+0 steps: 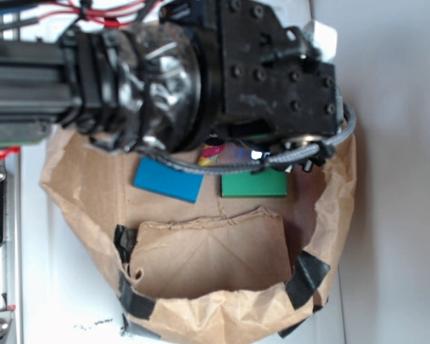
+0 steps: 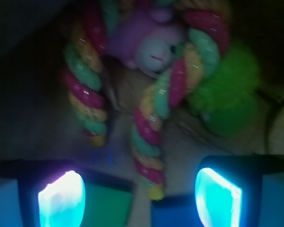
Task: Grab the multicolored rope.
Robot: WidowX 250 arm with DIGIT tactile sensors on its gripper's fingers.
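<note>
Wrist view: the fingers (image 2: 61, 201) are spread wide and hold nothing. The multicolored rope (image 2: 154, 127) lies ahead of them, bent in a U, and its nearer leg ends between the two tips. A pink plush animal (image 2: 149, 45) sits inside the bend; a green plush toy (image 2: 229, 94) lies beside the nearer leg. Recommended procedure: descend with that nearer leg centred in the gap, clear of both toys, then close. In the exterior view the arm hides the rope almost entirely.
</note>
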